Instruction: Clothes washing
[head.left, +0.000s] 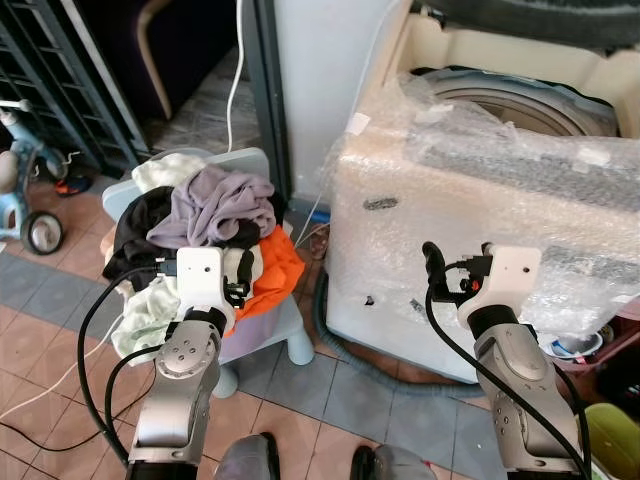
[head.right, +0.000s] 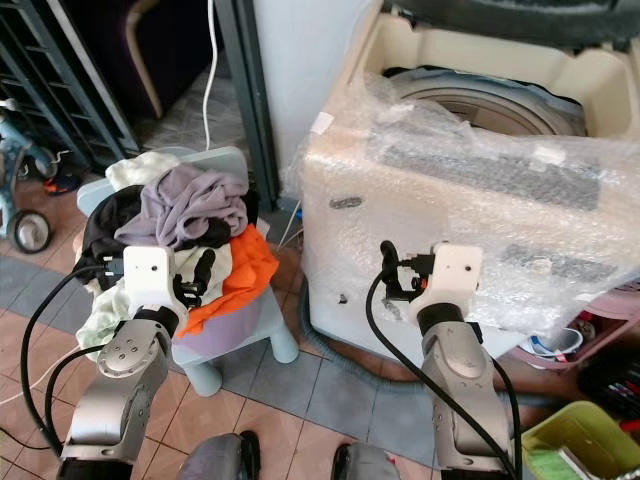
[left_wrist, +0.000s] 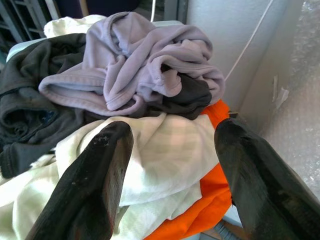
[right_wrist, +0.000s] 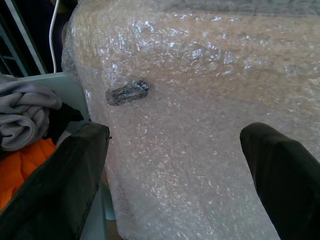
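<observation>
Left gripper (left_wrist: 170, 185) spread wide over the heaped mixed-colour clothes (head.left: 205, 225) piled on the pale blue plastic stool (head.left: 285, 335), right gripper (right_wrist: 175, 175) also spread beside the bubble-wrapped cream washing machine (head.left: 480, 200) — a careless grab could drag several garments off the stool's edge.

lilac top (head.left: 222, 205), orange garment (head.left: 275, 275), cream washer (head.left: 480, 250)

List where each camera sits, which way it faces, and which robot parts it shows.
Left eye: on the head, looking forward and down at the clothes on a chair and the washer; both arms and feet show.
Right eye: beside it, same scene.
Left wrist: on the left arm, facing the clothes past the open left pincer.
Right wrist: on the right arm, facing the washer's bubble wrap past the open right pincer.
Shared: both wrist views catch the lilac garment and orange cloth.
</observation>
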